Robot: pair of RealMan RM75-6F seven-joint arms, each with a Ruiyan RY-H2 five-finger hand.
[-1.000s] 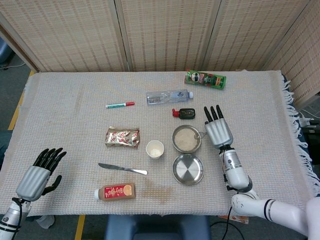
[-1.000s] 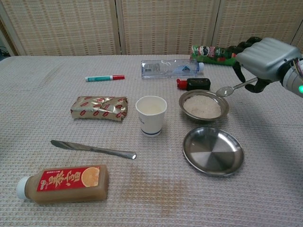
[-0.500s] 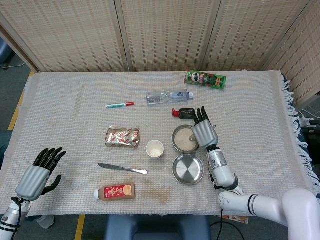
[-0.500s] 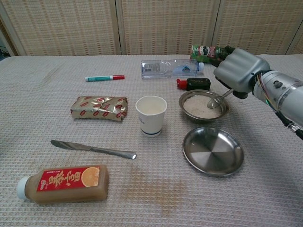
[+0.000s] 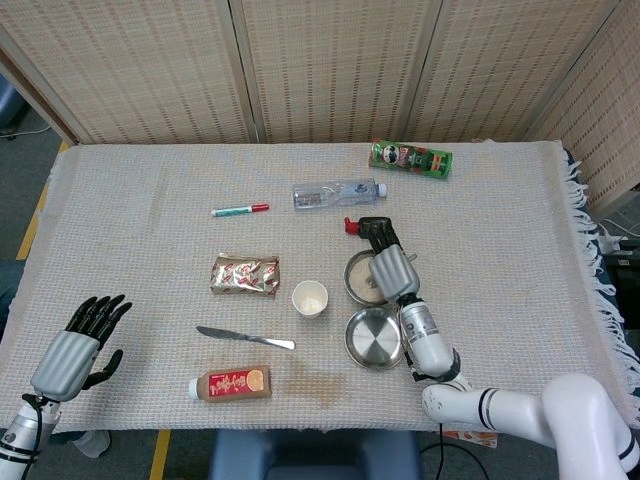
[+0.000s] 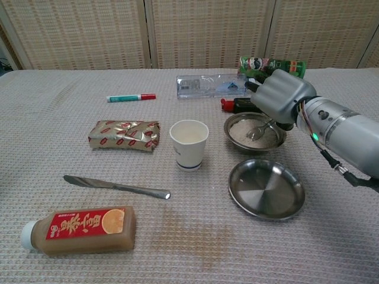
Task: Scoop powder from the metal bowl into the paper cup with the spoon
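The metal bowl (image 6: 275, 141) of white powder (image 6: 240, 129) stands right of centre, and in the head view the bowl (image 5: 353, 281) is partly under my right hand. The white paper cup (image 6: 189, 144) (image 5: 310, 298) stands upright just left of it. My right hand (image 6: 281, 97) (image 5: 385, 262) hovers over the bowl's far right rim and grips the spoon (image 6: 259, 128), whose tip dips into the powder. My left hand (image 5: 80, 345) hovers at the table's near left corner, fingers apart, holding nothing.
An empty metal dish (image 6: 266, 189) lies in front of the bowl. A black bottle (image 6: 237, 105), a water bottle (image 6: 210, 85) and a green can (image 6: 260, 64) lie behind it. Marker (image 6: 130, 97), foil packet (image 6: 124, 135), knife (image 6: 115, 187) and juice bottle (image 6: 80, 229) lie left.
My right hand has moved left and down from beside the bowl to over it, bringing the spoon's tip into the powder. The left hand has stayed still.
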